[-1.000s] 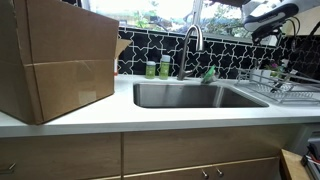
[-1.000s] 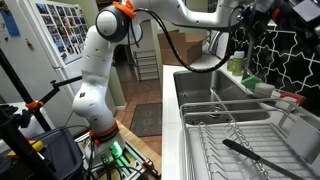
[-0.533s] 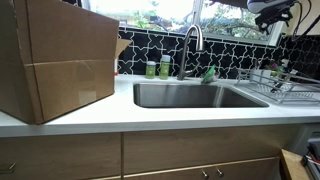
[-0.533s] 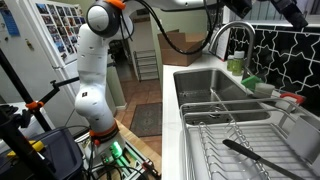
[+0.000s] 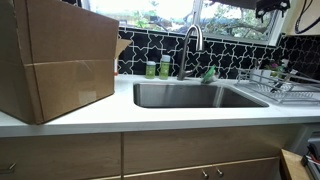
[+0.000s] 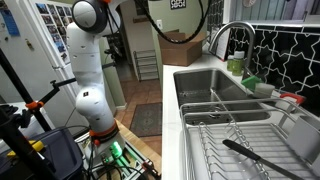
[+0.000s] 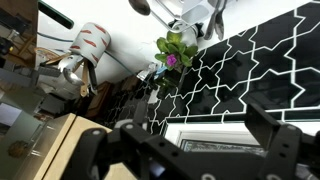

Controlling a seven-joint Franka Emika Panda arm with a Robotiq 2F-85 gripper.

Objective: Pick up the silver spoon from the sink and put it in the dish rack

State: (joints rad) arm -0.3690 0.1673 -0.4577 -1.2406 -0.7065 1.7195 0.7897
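**Claw** [image 7: 185,135] — fingers [image 7: 95,150] spread wide apart in the wrist view, with nothing between them. It is raised high and faces black wall tiles [image 7: 250,70] and a small bunch of flowers [image 7: 175,50]. In an exterior view only a dark sliver of it shows at the top edge, above the dish rack [image 5: 285,85].

**Spoon** — one shows at the top of the wrist view, near the rack. The claw is well apart from both basin and rack, and holds nothing.

**Sink** [image 5: 190,93] — steel basin set in the white counter. Much of its floor shows in one exterior view.

**Dish rack** — wire, on the counter just beside the sink. A long dark utensil [image 6: 250,155] lies across its wires; whether this is the spoon cannot be told.

**Faucet** [image 5: 192,40] — curved, behind the basin, with two green bottles [image 5: 157,69] beside it.

**Cardboard box** [image 5: 55,60] — large, on the counter at the far side of the sink from the rack.

**Arm** [image 6: 88,60] — white, standing upright on its base, with the upper links running out of the top of the frame.

**Change over the last second** — the claw has risen from clear view above the rack to the very top edge. In the other exterior view the forearm and claw, earlier stretched over the sink, have left the frame. The utensil in the rack has not moved.
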